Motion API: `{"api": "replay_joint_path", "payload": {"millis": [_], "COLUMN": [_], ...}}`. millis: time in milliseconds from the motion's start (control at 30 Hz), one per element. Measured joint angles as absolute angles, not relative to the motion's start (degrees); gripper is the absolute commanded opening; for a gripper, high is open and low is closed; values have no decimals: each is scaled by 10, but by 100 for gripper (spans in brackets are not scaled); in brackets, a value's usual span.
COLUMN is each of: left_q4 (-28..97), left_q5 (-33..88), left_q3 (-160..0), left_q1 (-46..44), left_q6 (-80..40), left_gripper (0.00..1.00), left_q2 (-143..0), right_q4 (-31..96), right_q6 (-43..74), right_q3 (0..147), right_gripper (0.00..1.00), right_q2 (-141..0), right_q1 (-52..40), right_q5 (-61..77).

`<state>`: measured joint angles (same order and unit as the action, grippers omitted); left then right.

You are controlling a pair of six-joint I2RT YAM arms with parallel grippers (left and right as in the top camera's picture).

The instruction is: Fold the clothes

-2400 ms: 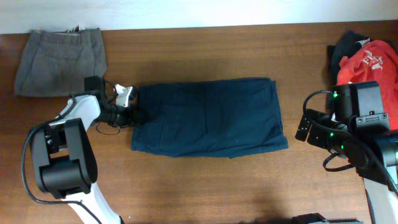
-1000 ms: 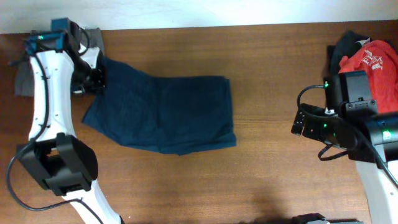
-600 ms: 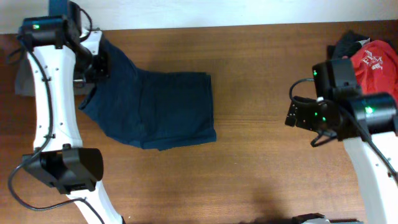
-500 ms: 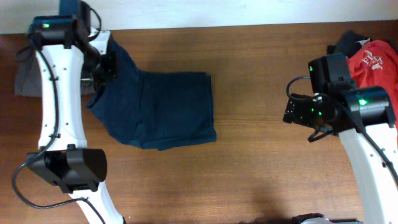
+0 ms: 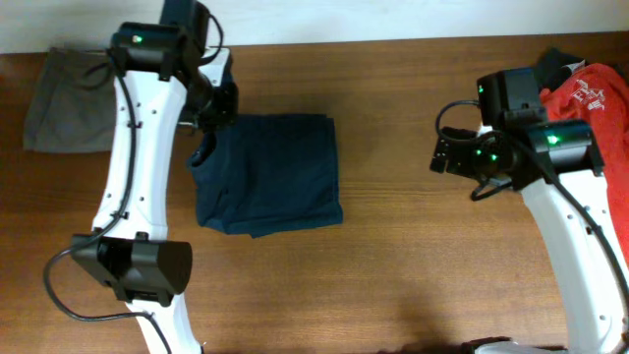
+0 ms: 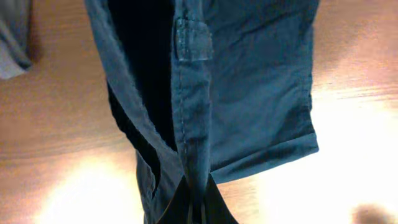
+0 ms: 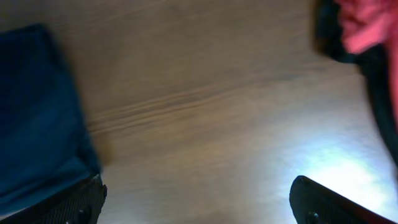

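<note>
The navy-blue shorts [image 5: 270, 172] lie folded over on the table, left of centre. My left gripper [image 5: 208, 123] is shut on their waistband edge and holds that edge lifted at the fold's upper left; in the left wrist view the cloth [image 6: 242, 81] hangs from my closed fingertips [image 6: 198, 208]. My right gripper [image 5: 454, 159] is open and empty over bare wood, well right of the shorts; its fingers [image 7: 74, 202] stand wide apart and the shorts' edge [image 7: 37, 112] shows at left. Grey shorts [image 5: 69, 98] lie at the back left. The red T-shirt [image 5: 590, 98] lies at the back right.
A dark garment [image 5: 550, 74] lies under the red T-shirt at the table's right edge. The table's back edge [image 5: 393, 41] meets a white wall. Bare wood [image 5: 393, 246] spans the middle and front.
My left gripper has carried the shorts' left end up off the table. My right arm has moved left and toward the back.
</note>
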<state>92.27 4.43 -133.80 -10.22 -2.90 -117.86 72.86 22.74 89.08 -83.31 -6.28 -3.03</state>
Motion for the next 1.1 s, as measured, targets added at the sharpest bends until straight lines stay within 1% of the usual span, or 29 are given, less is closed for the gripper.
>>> {"api": "replay_joint_path", "payload": {"millis": [167, 333, 467, 600, 733, 933, 1100], "left_q4": [914, 910, 910, 917, 950, 964, 967], "left_q5": [44, 44, 39, 7, -25, -64, -80], "left_q3": [-1338, -1339, -1338, -1340, -1340, -1346, -1407], "left_q1": [-129, -150, -159, -159, -144, -94, -60], "left_q6": [-41, -55, -68, -82, -87, -91, -91], "left_gripper": [1, 0, 0, 0, 1, 0, 0], "left_q2": [-1180, -1212, -1231, -1231, -1231, -1231, -1231], "right_q4": [698, 686, 687, 689, 690, 693, 695], "right_q6": [204, 184, 174, 164, 162, 160, 159], "right_q3": [891, 891, 891, 891, 891, 890, 890], "right_gripper": [99, 99, 99, 99, 99, 99, 99], "right_q2": [-839, -839, -839, -843, -863, -884, -886], "right_q1": [-55, -22, 7, 25, 27, 27, 27], "right_q5": [31, 73, 87, 92, 94, 94, 94]}}
